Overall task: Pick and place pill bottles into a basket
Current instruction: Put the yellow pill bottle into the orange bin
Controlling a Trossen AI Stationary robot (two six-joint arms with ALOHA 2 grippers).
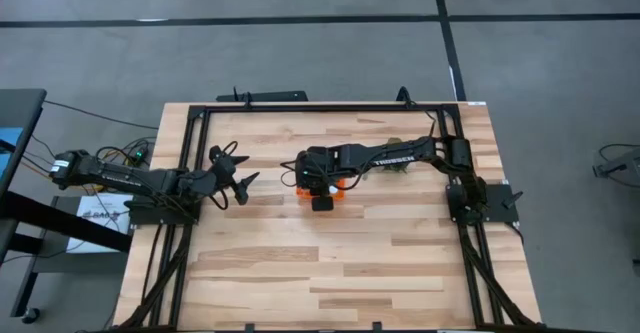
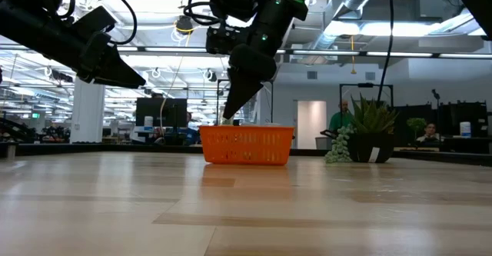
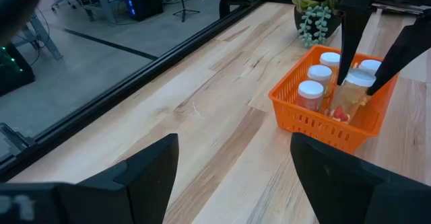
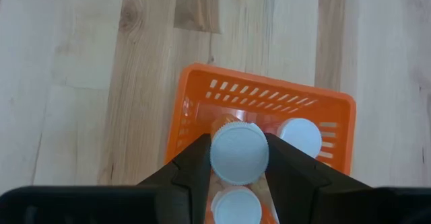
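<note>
The orange basket [image 1: 322, 191] stands mid-table and also shows in the left wrist view [image 3: 316, 113] and the low view [image 2: 246, 145]. Several white-capped pill bottles [image 3: 311, 91] stand upright inside it. My right gripper [image 1: 320, 185] is above the basket, pointing down, shut on one pill bottle [image 4: 239, 154]. My left gripper [image 1: 236, 183] is open and empty, above the table to the left of the basket, and also shows in the low view [image 2: 115, 68]. My right gripper pinches the pill bottle at its white cap [image 4: 222, 158] between its two fingers, one on each side. The fingers [image 3: 347, 42] come from above, pointing down. The bottle is upright, its lower body [image 3: 345, 106] inside the basket among the others.
A small potted plant [image 2: 369, 133] stands on the table just beyond the basket toward the right arm's side, also in the left wrist view [image 3: 315, 19]. A black frame [image 1: 300, 107] runs round the table. Bare wood lies toward the near edge. People show in the room behind.
</note>
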